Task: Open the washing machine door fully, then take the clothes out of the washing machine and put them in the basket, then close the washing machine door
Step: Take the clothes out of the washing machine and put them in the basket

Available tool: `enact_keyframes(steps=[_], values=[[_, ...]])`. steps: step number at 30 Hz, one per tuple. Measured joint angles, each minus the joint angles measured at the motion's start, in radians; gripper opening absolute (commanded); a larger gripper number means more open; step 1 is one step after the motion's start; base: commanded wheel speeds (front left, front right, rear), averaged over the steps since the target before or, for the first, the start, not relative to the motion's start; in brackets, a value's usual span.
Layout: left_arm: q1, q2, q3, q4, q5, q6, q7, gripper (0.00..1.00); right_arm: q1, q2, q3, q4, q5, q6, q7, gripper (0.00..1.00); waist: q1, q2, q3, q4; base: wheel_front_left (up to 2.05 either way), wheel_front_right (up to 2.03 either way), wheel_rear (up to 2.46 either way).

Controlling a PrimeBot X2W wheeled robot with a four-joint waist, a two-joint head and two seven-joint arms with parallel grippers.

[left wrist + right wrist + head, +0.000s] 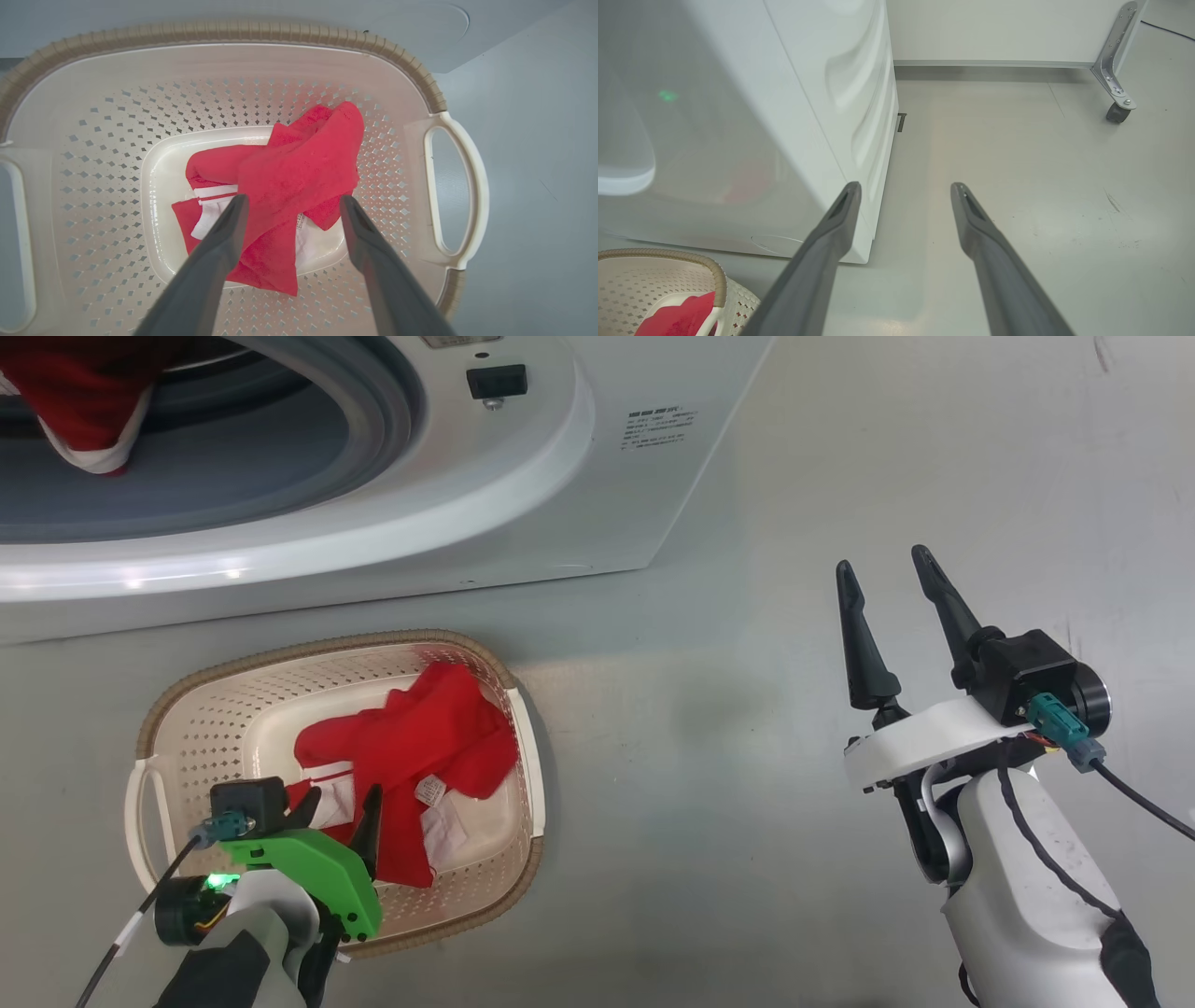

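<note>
The cream basket (191, 728) with its brown rim stands on the floor before the white washing machine (523, 495). Red clothes (420, 747) with white trim lie crumpled in the basket's bottom (285, 186). My left gripper (341, 807) hangs over the basket's near side, open, its fingers (219, 242) apart above the fabric and holding nothing. More red clothes (84, 392) with a white band hang at the machine's grey-ringed port. My right gripper (882, 569) stands open above bare floor at the right, empty. The washing machine door is out of view.
The machine's side panel (752, 116) fills the left of the right wrist view, with the basket's corner (668, 280) below it. A castor on a metal bracket (1115, 112) stands by a far wall. Grey floor (747, 756) spreads right of the basket.
</note>
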Motion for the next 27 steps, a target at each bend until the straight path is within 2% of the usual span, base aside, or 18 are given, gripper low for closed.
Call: enact_keyframes(steps=[14,27], values=[[0.018,-0.001,0.04,-0.012,-0.011,0.0,-0.018,1.0,0.005,0.0,-0.02,0.032,0.002,0.008,0.0,1.0,0.0,0.0,-0.098,0.026,0.0,0.0,0.0],[0.095,0.025,0.135,-0.241,0.025,0.0,-0.018,1.0,0.076,0.001,-0.033,0.064,0.02,0.015,0.0,1.0,0.0,0.0,-0.255,0.048,0.0,0.0,0.0]])
